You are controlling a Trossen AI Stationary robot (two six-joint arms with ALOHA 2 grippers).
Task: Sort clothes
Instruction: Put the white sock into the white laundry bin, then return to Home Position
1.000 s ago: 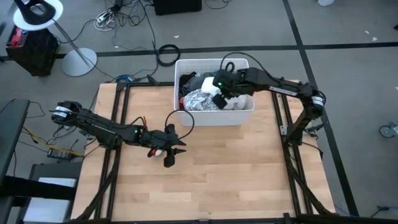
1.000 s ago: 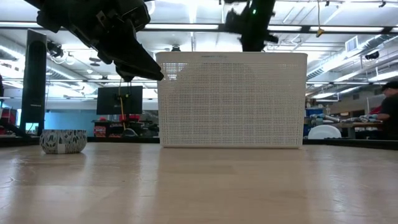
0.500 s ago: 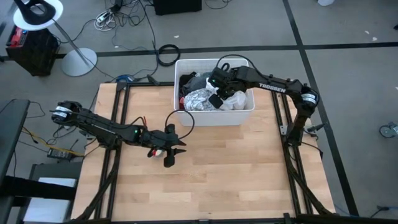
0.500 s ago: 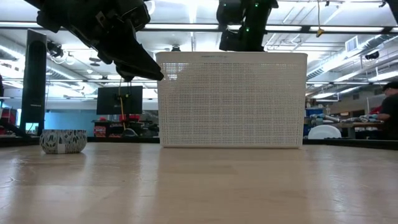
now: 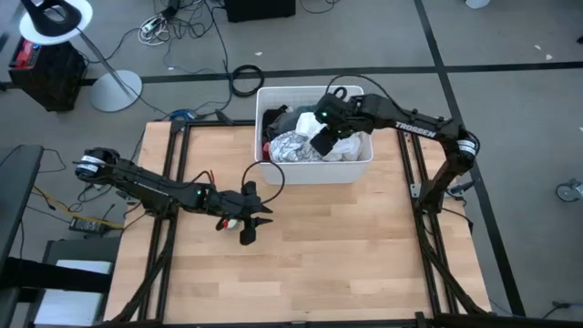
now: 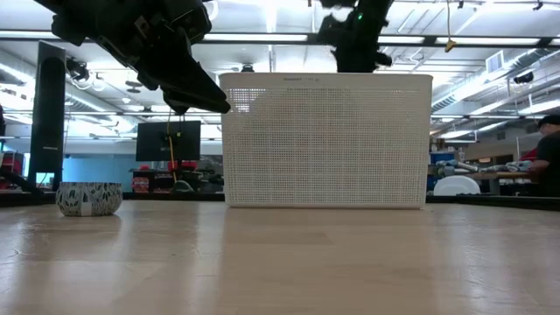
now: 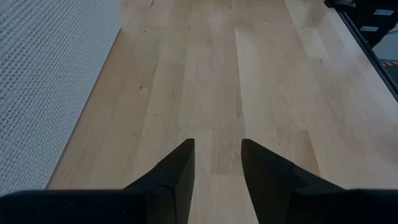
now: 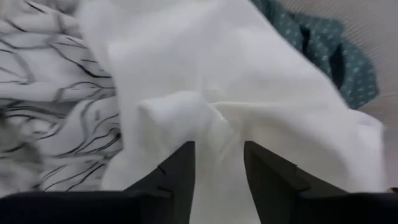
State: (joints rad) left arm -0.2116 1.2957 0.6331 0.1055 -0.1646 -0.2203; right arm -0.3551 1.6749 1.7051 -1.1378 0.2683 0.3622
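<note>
Sorting looks barely begun: the clothes (image 5: 301, 141) all lie in the bin (image 5: 314, 171), upper centre. Right end effector (image 5: 321, 137) spread above a white piece (image 8: 236, 93); left end effector (image 5: 248, 219) spread, idle mid-desk

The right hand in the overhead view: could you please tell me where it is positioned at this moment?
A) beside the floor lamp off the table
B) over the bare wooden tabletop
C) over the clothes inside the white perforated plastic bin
C: the right hand hangs above the white perforated plastic bin, with a plain white fabric garment directly in front of its fingers.
</note>
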